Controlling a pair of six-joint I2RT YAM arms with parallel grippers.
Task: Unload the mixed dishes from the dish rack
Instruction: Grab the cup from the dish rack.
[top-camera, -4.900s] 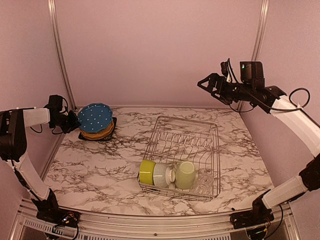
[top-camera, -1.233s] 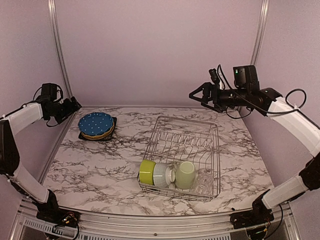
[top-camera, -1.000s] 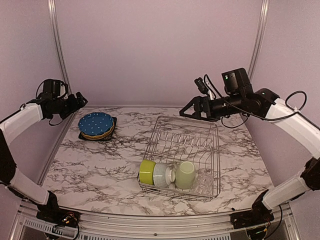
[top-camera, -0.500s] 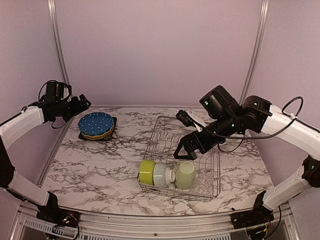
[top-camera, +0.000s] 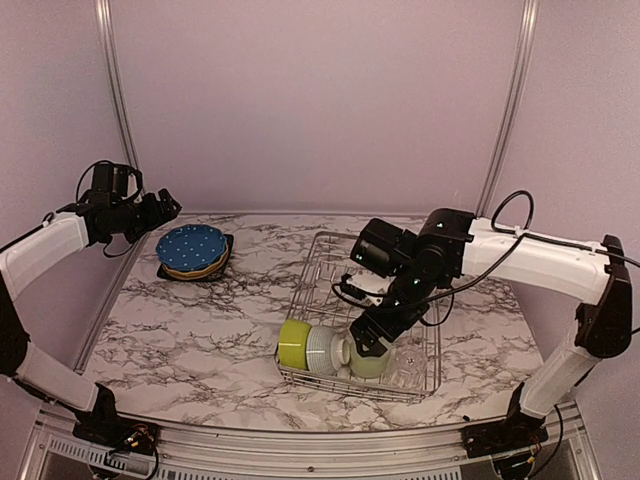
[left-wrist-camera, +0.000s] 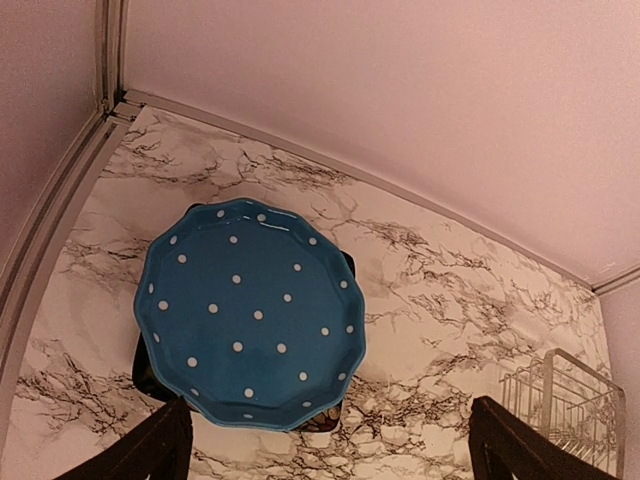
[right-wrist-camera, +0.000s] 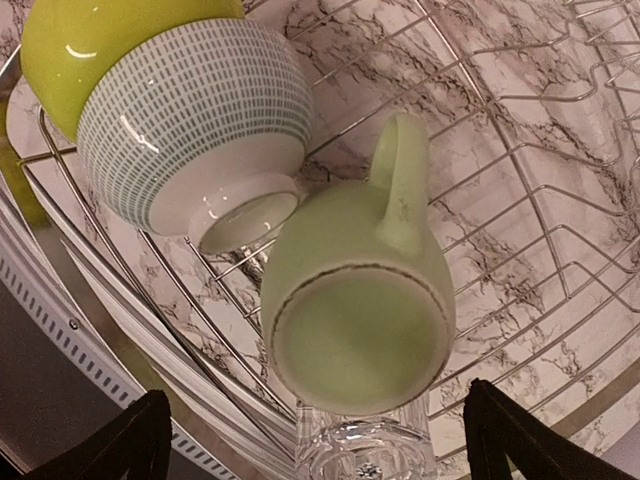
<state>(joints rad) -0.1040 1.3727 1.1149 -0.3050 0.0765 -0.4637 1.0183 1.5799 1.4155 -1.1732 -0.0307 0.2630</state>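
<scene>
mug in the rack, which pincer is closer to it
Right. The right pincer hovers open just over the mug; the left pincer is far off to the left, near the blue plate.

Marble table (top-camera: 200, 330), wire rack (top-camera: 305, 290) on it, plate stack (top-camera: 192, 248) well left of the rack

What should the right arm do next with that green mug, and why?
Probably lower the right gripper onto the pale green mug and close: its open jaws hang just above the mug, which lies in the dish rack beside the white ribbed bowl.
</scene>
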